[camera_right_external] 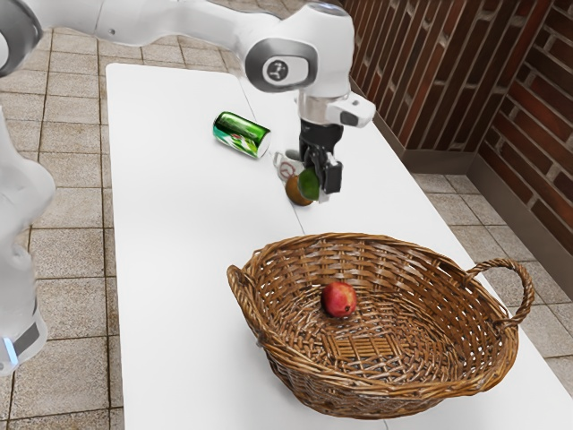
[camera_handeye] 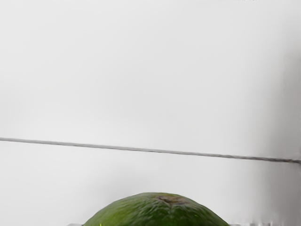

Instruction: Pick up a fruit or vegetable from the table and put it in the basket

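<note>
Sitting gripped in claw [camera_right_external: 319,183], green fruit [camera_right_external: 308,185]

A rounded green fruit [camera_right_external: 309,184] is gripped in the hand [camera_right_external: 320,185], apart from an upright wicker basket [camera_right_external: 300,372] holding a red fruit [camera_right_external: 339,299].

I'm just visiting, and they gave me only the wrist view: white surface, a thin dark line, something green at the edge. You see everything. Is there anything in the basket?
Observer: Yes, a round red fruit lies inside the wicker basket.
Visitor: Nice! And my green thing, does it have a neighbor?
Observer: A brown round thing shows right next to the green fruit in the exterior view; I can't tell whether they touch.
Visitor: Did somebody leave a drink around?
Observer: A green can is lying on its side on the white table.
</note>
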